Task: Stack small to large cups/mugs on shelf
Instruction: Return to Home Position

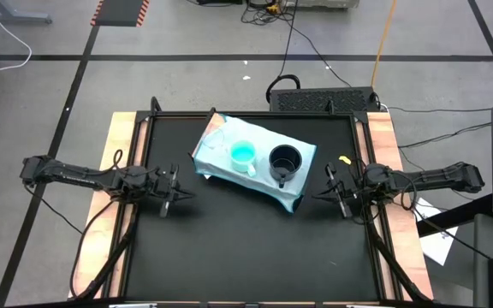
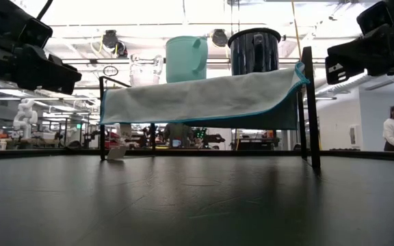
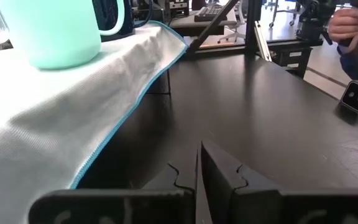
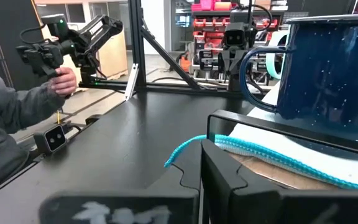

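Now placing looks done: black handled mug [image 1: 284,160], teal handled mug [image 1: 243,155] and tiny clear glass cup [image 2: 144,70] stand on the light blue raised shelf [image 1: 259,181], so what remains is pulling back to rest. Beside it the left tool [image 1: 176,190] and right tool [image 1: 330,190] hang pinched closed and empty. The glass is plain in the low view but hard to make out from above.

Grey floor [image 1: 50,94] crossed by black tape lines [image 1: 187,57]. Bright ceiling lights [image 2: 183,14] glare overhead. Red shelving [image 4: 213,7] stands at the back, and a person [image 2: 393,130] stands far off.

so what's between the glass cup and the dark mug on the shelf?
The teal mug stands between the glass cup and the dark mug; the low view shows it.
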